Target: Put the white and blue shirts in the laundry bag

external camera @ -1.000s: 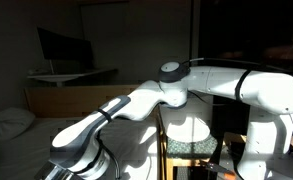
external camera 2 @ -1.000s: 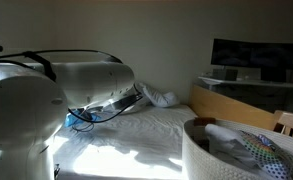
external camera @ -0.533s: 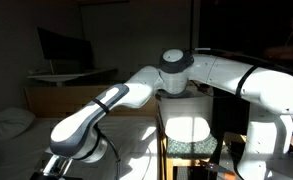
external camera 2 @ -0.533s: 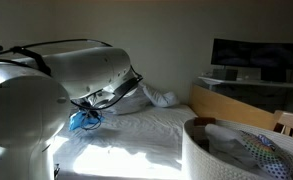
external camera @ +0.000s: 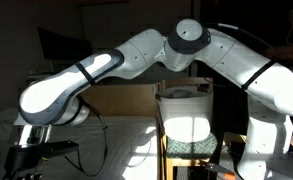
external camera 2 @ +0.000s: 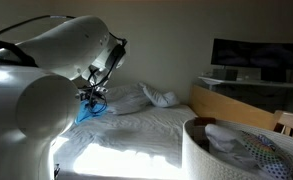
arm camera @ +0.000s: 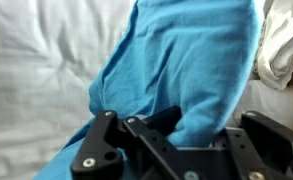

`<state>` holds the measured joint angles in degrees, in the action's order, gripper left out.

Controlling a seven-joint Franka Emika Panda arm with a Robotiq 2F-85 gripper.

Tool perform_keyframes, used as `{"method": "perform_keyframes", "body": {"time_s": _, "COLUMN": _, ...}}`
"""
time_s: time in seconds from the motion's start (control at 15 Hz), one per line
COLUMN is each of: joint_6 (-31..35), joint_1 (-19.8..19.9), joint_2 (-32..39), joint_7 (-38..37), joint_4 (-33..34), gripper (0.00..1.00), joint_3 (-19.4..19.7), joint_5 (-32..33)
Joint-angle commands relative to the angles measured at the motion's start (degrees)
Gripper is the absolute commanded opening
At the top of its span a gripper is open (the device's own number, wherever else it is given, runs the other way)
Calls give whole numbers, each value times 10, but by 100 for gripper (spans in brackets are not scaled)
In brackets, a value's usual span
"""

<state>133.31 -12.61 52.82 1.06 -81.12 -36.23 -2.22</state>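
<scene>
My gripper (arm camera: 178, 132) is shut on the blue shirt (arm camera: 186, 55), which fills most of the wrist view. In an exterior view the gripper (external camera 2: 94, 94) holds the blue shirt (external camera 2: 88, 112) partly lifted from the white bed at the left. The white shirt (external camera 2: 158, 97) lies crumpled on the bed near the pillow; it also shows at the right edge of the wrist view (arm camera: 283, 45). The laundry bag (external camera 2: 201, 160) stands at the lower right with cloth inside; in an exterior view it (external camera: 186, 125) stands beside the bed, under the arm.
A white pillow (external camera 2: 126, 100) lies at the head of the bed (external camera 2: 136, 140). A wooden bed frame (external camera 2: 236, 100) runs along the side. A desk with a monitor (external camera 2: 251, 55) stands behind. The robot's white body (external camera: 271, 110) is next to the bag.
The arm has swung upward and back from low over the bed. The gripper has risen with the blue shirt in it, and part of the shirt still lies on the bed.
</scene>
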Motion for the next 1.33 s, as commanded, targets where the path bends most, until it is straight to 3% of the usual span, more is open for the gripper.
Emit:
{"method": "perform_keyframes", "body": {"time_s": 0.0, "joint_6": -81, "joint_1": -72, "joint_2": -49, "joint_7": -43, "joint_4": 31, "gripper": 7, "joint_3": 97, "joint_5": -7}}
{"method": "perform_keyframes", "body": {"time_s": 0.33, "joint_6": -150, "joint_1": -154, "joint_2": -58, "joint_7": -112, "joint_4": 94, "gripper": 7, "joint_3": 207, "joint_5": 25}}
{"method": "perform_keyframes", "body": {"time_s": 0.73, "joint_6": -159, "joint_1": -231, "joint_2": -57, "joint_7": -222, "joint_4": 152, "gripper": 6, "joint_3": 303, "joint_5": 116}}
{"method": "perform_keyframes", "body": {"time_s": 1.0, "joint_6": -199, "joint_1": -281, "joint_2": -60, "joint_7": -314, "joint_4": 181, "gripper": 7, "joint_3": 364, "joint_5": 180}}
{"method": "perform_keyframes", "body": {"time_s": 1.2, "joint_6": -228, "joint_1": -312, "joint_2": -59, "joint_7": -341, "joint_4": 185, "gripper": 6, "joint_3": 375, "joint_5": 197}}
{"method": "perform_keyframes", "body": {"time_s": 1.27, "joint_6": -213, "joint_1": -292, "joint_2": -47, "joint_7": -318, "joint_4": 196, "gripper": 7, "joint_3": 368, "joint_5": 181}}
